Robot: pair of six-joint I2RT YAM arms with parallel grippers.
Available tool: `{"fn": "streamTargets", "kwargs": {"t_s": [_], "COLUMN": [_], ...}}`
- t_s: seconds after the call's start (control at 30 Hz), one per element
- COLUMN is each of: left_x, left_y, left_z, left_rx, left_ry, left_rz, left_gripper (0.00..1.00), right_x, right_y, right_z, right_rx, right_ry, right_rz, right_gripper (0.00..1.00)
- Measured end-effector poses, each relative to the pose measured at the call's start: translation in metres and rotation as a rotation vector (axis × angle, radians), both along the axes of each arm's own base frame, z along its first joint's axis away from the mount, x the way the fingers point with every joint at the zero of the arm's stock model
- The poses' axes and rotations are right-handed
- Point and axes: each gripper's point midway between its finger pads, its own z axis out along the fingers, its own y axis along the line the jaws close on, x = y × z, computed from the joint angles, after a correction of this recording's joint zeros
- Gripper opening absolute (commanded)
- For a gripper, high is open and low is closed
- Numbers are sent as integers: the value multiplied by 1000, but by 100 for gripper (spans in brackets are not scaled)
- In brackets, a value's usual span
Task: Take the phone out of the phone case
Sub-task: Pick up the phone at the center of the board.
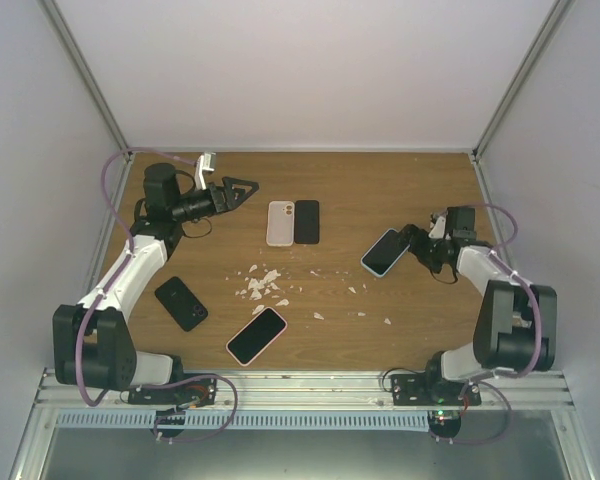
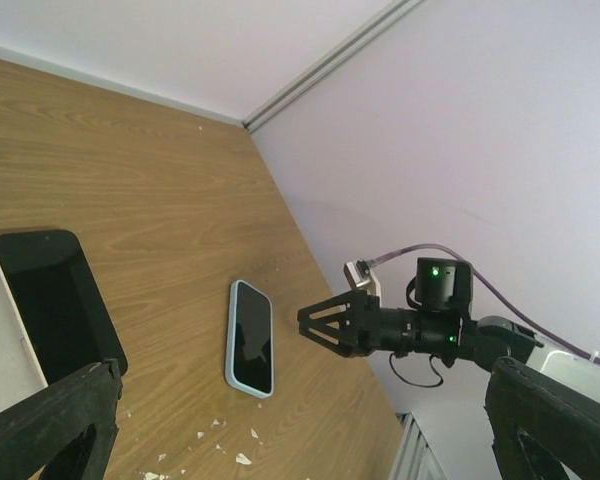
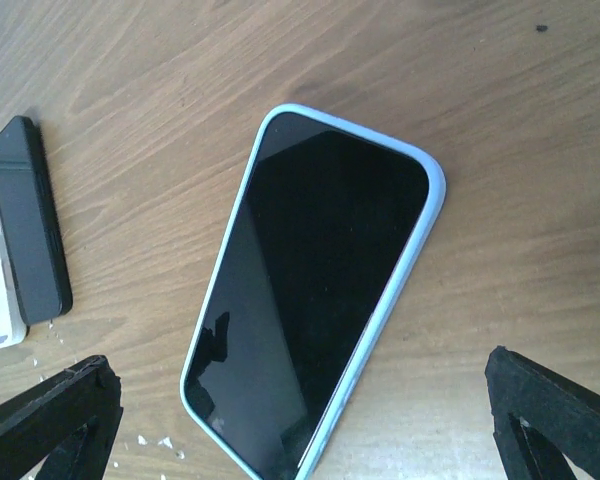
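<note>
A phone in a light-blue phone case (image 1: pixel 384 252) lies screen up on the wooden table, right of centre. It fills the right wrist view (image 3: pixel 320 310) and shows small in the left wrist view (image 2: pixel 251 337). My right gripper (image 1: pixel 414 240) hovers just right of it, open, its fingertips (image 3: pixel 555 410) spread wide on either side of the phone's near end with nothing held. My left gripper (image 1: pixel 236 190) stands open and empty at the far left, pointing right and well away from the phone.
A pale pink case (image 1: pixel 280 223) and a black phone (image 1: pixel 306 221) lie side by side at the back centre. Another black phone (image 1: pixel 181 302) and a pink-cased phone (image 1: pixel 257 335) lie near the front left. White scraps (image 1: pixel 263 283) litter the middle.
</note>
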Motion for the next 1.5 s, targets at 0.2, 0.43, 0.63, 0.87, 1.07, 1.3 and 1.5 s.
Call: {"fn": "streamTargets", "kwargs": {"t_s": [0.2, 0.43, 0.63, 0.87, 1.07, 1.3, 1.5], "left_x": [1, 2, 2, 1, 2, 2, 2], "left_y": [1, 1, 1, 1, 1, 1, 1], "left_z": [-2, -2, -2, -4, -6, -7, -8], "left_rx": [0, -4, -6, -7, -8, -9, -9], "left_ry": [5, 12, 15, 21, 26, 29, 31], "left_rz": [3, 4, 5, 6, 6, 6, 6], "left_gripper": [99, 99, 99, 99, 99, 99, 99], "right_x": [13, 30, 44, 63, 65, 55, 49], "right_y": [-2, 6, 24, 50, 88, 97, 84], "right_z": [-16, -29, -33, -33, -30, -37, -36], "right_rx": [1, -6, -27, -84, -171, -317, -452], "right_ry": [44, 78, 77, 51, -6, -32, -54], "right_rz": [7, 51, 120, 219, 386, 542, 647], "right_gripper": [100, 99, 100, 100, 100, 100, 100]}}
